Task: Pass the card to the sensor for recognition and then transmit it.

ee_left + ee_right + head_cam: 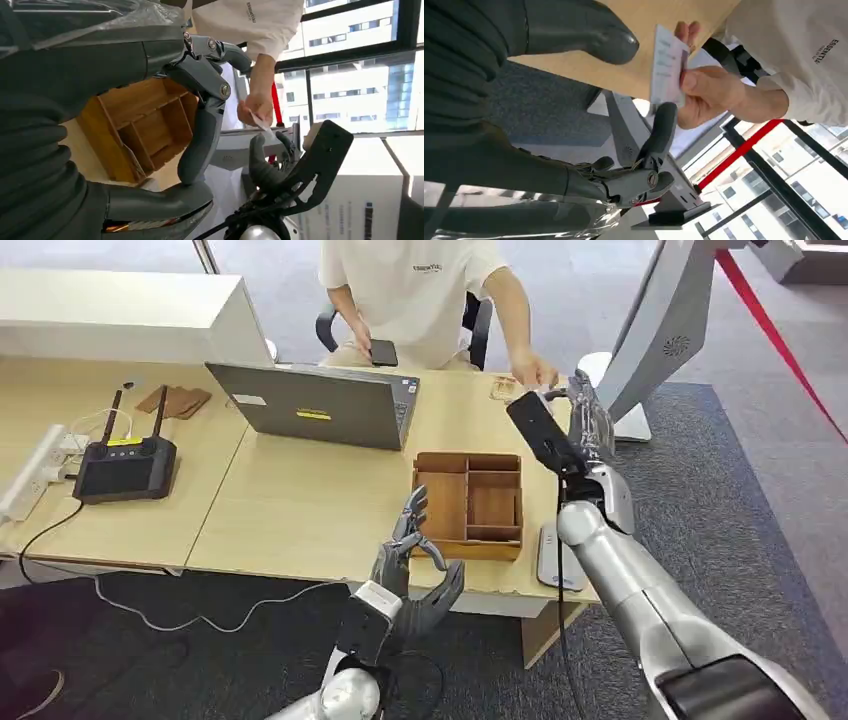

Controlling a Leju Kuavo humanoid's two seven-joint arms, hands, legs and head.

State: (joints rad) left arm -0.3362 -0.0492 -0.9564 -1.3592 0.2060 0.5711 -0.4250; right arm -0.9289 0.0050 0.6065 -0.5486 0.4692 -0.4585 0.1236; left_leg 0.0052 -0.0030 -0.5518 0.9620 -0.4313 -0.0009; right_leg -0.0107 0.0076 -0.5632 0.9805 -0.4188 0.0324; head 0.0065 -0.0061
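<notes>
The right robot hand (590,425), grey and jointed, reaches toward the upper right of the head view with fingers spread, holding nothing, while a person's hand (706,95) pinches the thin pale card (667,65), its print too blurred to read, just beyond the fingertips. The left robot hand (420,570) hangs open at the light wooden table (300,510) edge, beside a compartmented wooden tray (468,502). The person's cream shirt (804,50) reads "ESSENTIAL".
</notes>
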